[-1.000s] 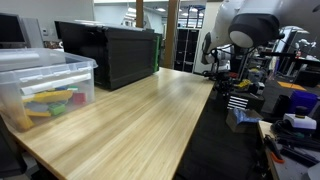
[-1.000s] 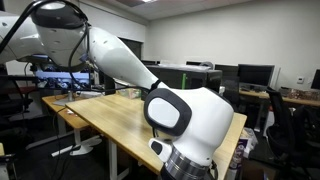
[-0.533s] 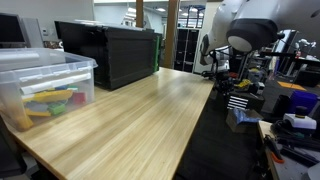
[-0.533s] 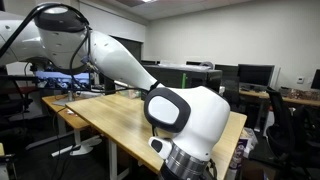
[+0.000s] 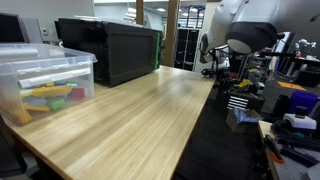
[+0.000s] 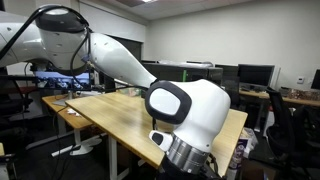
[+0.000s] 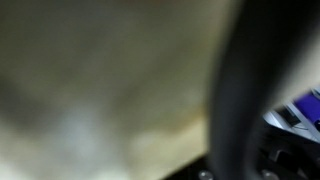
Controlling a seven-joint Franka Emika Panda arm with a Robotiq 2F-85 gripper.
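- wooden table point(image 5: 140, 120): long, pale wood-grain top with a slight sheen, sits flat and level
- runs from the near left off toward the far right

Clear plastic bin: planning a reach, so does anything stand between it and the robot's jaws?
Mostly bare tabletop lies between the arm and the clear bin. The black crate stands just behind the bin and may crowd a straight path. The jaws cannot be made out.
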